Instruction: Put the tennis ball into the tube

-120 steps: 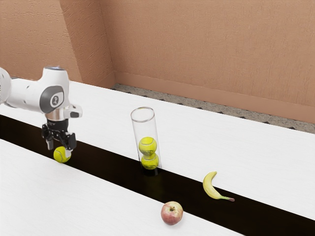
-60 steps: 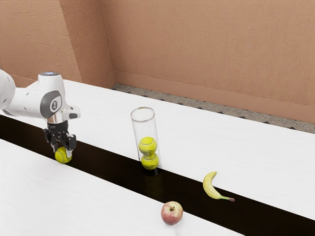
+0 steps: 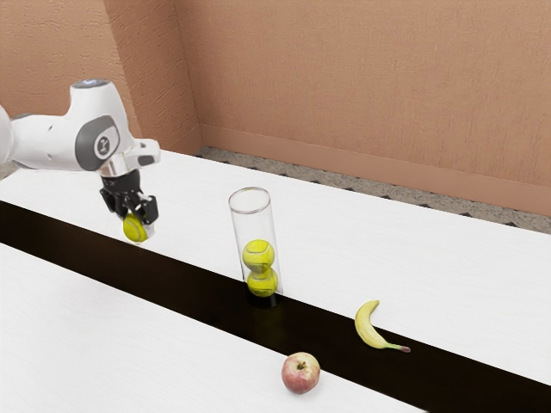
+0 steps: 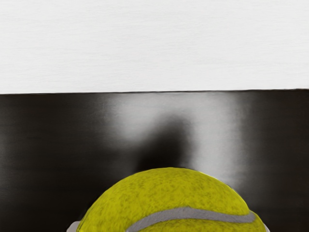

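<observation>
I had the black two-finger gripper (image 3: pixel 139 226) clamped on the yellow-green tennis ball (image 3: pixel 133 229), held clear of the white table (image 3: pixel 181 344) and outside the clear, open-topped tube (image 3: pixel 250 212). The tube stood on the table's black strip (image 3: pixel 198 294), toward the exterior view's right from my gripper, with two stacked tennis balls (image 3: pixel 258 256) inside. Farther that way I saw a red-and-yellow apple (image 3: pixel 300 374) and a yellow banana (image 3: pixel 367 330).

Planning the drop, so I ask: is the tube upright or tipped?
Upright: the tube stands on its base, two balls stacked inside.
</observation>
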Controlling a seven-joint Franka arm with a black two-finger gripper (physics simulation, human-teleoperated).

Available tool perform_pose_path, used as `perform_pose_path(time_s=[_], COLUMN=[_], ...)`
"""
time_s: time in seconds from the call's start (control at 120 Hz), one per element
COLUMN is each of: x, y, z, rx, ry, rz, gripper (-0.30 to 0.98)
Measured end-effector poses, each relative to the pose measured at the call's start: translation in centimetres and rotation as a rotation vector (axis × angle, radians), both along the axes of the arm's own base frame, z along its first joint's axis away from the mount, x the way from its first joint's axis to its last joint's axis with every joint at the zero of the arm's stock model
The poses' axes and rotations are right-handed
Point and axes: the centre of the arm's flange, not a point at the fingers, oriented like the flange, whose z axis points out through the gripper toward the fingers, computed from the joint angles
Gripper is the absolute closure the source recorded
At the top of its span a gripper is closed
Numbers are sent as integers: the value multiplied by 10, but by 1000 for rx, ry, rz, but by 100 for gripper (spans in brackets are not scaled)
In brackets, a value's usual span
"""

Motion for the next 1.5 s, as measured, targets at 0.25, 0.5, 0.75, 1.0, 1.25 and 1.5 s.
perform_pose_path(time_s=[0.25, 0.5, 0.75, 1.0, 1.25, 1.5], x=[22, 51, 77, 61, 45, 39], y=[-91, -164, -191, -213, -222, -233], z=[88, 127, 105, 130, 136, 190], rx=[-60, -89, -115, -134, -133, -74], ry=[-160, -248, -233, -256, -248, -255], rz=[-94, -193, -214, -240, -254, -309], gripper=[50, 49, 42, 22, 9, 3])
